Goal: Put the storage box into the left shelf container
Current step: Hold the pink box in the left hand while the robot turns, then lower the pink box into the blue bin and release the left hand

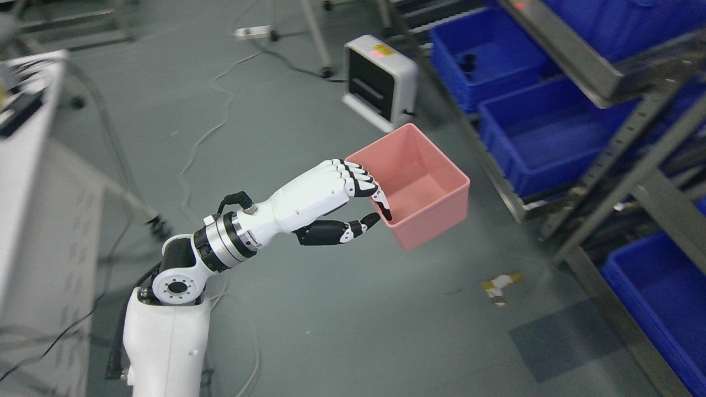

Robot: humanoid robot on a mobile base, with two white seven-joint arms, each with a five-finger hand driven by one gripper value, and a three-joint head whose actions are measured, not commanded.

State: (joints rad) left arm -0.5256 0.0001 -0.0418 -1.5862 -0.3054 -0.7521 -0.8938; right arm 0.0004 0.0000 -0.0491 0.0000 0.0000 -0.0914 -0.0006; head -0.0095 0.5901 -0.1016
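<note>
A white table, with a perforated side panel, stands at the far left on the smooth grey floor (342,331). Thin cables (209,132) wind in loose curves across that floor. The left arm (165,331), glossy white plastic with a ringed metal wrist, rises from the lower left, and the left hand (331,193) has its jointed white and black fingers (364,184) hooked over the near wall of the box (424,187) while the black thumb (336,231) presses from outside, pinching it. The box is square, open-topped, of smooth pink plastic, empty inside, held in the air above the floor and just left of the shelf (623,165). Behind it sits a rounded white heater (378,82) with a dark front. The shelf is a slanted frame of grey metal holding deep blue plastic bins (546,132), apart from the box.
</note>
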